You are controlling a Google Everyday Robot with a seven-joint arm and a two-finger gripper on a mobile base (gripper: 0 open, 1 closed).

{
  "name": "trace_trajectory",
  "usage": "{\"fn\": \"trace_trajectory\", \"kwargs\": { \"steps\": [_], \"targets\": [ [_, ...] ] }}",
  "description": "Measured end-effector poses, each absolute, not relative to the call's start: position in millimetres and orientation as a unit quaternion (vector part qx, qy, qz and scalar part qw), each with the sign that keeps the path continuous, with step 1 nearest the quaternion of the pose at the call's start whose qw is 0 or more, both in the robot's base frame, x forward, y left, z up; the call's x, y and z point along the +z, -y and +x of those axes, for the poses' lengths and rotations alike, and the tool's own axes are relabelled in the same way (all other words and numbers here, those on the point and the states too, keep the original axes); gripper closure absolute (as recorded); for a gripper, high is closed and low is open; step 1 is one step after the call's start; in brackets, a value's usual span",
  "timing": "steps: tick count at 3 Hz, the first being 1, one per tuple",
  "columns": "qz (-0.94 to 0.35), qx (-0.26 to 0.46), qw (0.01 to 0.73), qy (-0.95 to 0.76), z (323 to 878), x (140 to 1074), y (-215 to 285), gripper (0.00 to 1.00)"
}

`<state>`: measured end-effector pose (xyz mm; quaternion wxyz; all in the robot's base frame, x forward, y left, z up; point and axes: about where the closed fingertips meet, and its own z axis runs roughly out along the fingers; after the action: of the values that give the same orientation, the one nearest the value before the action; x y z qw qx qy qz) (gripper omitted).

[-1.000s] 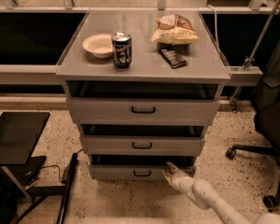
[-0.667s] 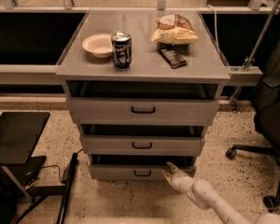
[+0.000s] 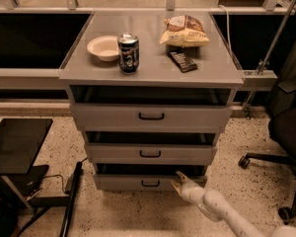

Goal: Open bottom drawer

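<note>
Fronting right end, bottom drawer [image 3: 128,182]: jaws

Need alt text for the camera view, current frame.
The robot's pincer sits against the front of the bottom drawer, right of its black handle, on a grey three-drawer cabinet. On top: a white bowl, a drink can, a chip bag and a dark snack bar.

Dim warm overhead light on the cabinet top [image 3: 153,58]; drawer recesses [image 3: 148,96] in deep shadow; pale gripper [image 3: 177,180] lit at the bottom drawer's [image 3: 119,182] right front edge.
</note>
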<state>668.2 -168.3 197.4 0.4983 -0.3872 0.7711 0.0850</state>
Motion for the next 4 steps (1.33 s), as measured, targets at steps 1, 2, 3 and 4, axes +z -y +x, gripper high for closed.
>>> {"fn": "trace_trajectory", "kwargs": {
  "steps": [1, 2, 3, 4],
  "targets": [
    [-0.387, 0.085, 0.498, -0.771, 668.2, 197.4, 168.2, 0.12],
    [-0.387, 0.085, 0.498, -0.771, 668.2, 197.4, 168.2, 0.0],
    [-0.387, 0.085, 0.498, -0.771, 668.2, 197.4, 168.1, 0.0],
    [-0.397, 0.07, 0.49, -0.773, 681.6, 203.9, 172.4, 0.0]
  ]
}}
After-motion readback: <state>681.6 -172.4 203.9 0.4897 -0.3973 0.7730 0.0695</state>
